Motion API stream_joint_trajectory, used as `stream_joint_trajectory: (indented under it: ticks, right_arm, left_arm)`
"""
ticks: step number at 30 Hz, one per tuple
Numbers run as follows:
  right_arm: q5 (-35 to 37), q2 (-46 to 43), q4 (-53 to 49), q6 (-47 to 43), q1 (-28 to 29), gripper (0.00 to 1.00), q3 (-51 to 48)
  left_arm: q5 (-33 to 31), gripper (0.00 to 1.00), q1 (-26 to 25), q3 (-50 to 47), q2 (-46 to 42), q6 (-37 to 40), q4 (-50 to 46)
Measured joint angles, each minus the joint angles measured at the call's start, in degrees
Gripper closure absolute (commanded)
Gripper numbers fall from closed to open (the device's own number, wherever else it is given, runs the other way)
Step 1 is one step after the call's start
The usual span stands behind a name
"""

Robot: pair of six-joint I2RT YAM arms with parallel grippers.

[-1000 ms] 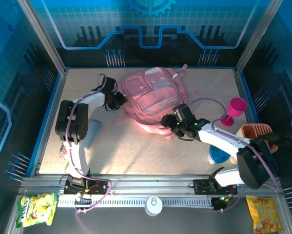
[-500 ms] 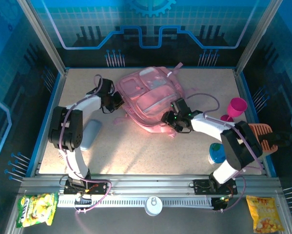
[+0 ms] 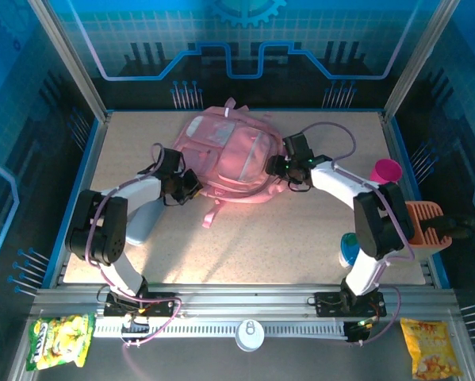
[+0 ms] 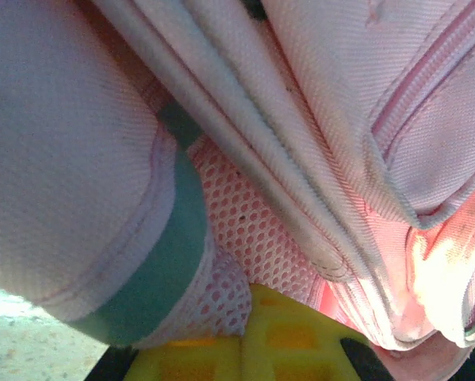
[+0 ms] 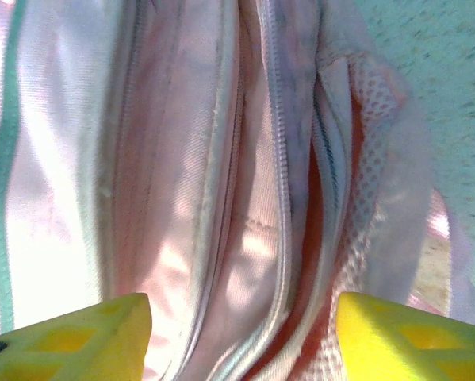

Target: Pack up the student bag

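Student bag (image 3: 229, 151): lies flat on the table (image 3: 285, 230), toward the far side and about mid-width; a loose strap (image 3: 212, 214) trails from its near edge toward the arms.

Left gripper (image 4: 257, 333): clenched at the bag's near-left edge; the wrist view shows the yellow fingers pressed together with the mesh side pocket (image 4: 245, 238) bunched at their tips, so it is grasping bag fabric.

Right gripper (image 5: 241, 313): at the bag's right side; fingers (image 5: 86, 333) spread well apart, released, with a zip line (image 5: 281, 182) and folds of pink cloth lying between them; no pinch is visible.

Surroundings:
- grey-blue pouch (image 3: 144, 221) lies near the left arm's forearm, partly under it, apart from the bag;
- magenta goblet cup (image 3: 386, 170) stands just beside the right arm's forearm, toward the right wall;
- orange rack (image 3: 425, 225) sits at the table's right edge, near the right arm's elbow;
- blue round object (image 3: 349, 250) lies at the near right, partly hidden behind the right arm's lower link;
- green-yellow snack packet (image 3: 59, 340) and yellow snack packet (image 3: 431, 349) lie on the ledge in front of the bases, off the table.

Obstructions: both arms reach across the near half of the table; the cup and rack crowd the right arm's outer side; the pouch lies below the left arm.
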Motion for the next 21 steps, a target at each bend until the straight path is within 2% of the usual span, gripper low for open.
stream_joint_trajectory:
  ticks: [3,6,11,17,21]
  right_arm:
    - [3.56,-5.95,-2.78,-1.51,3.02,0.34,-1.55]
    - [7.08,-11.02,-4.59,-1.86,9.09,0.37,-2.60]
    - [10.43,-12.55,-4.55,-0.20,20.57,0.43,-4.55]
    - [12.61,-4.94,-0.68,1.73,30.14,0.50,-4.07]
    - [12.74,2.97,2.16,3.43,33.11,0.55,-0.98]
  left_arm:
    - [0.74,1.00,-0.07,-0.02,-0.02,-0.83,0.48]
    - [1.18,1.00,-0.07,-0.11,-0.22,-1.38,0.83]
    - [2.12,1.00,-0.28,-0.31,-0.76,-1.42,1.44]
    - [3.41,1.00,-0.39,-0.74,-1.99,-1.36,2.10]
    - [4.26,1.00,-0.39,-0.76,-2.45,-1.33,2.14]
